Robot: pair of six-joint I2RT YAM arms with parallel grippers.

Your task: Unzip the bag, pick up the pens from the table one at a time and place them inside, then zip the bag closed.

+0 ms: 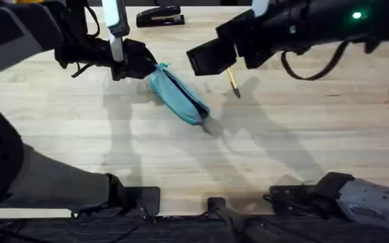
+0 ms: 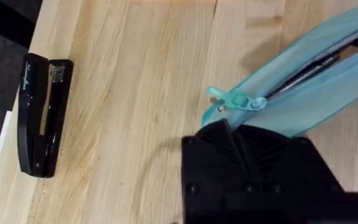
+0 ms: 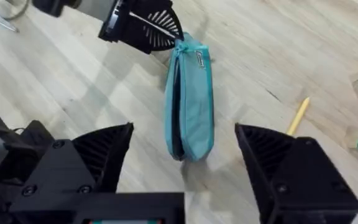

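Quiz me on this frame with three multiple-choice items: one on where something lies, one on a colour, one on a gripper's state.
1. Where does the stapler lie?
A. at the table's far edge
B. on top of the bag
C. between the arms' bases

2. What colour is the bag?
A. red
B. teal
C. white

3. How does the right gripper stand?
A. shut on the pen
B. shut on the bag
C. open, holding nothing

Answers:
1 A: the overhead view shows it by the far edge of the table, apart from the bag.
2 B: the pouch is teal in every view.
3 C: in the right wrist view its fingers stand wide apart above the bag, and the pen lies apart on the wood.
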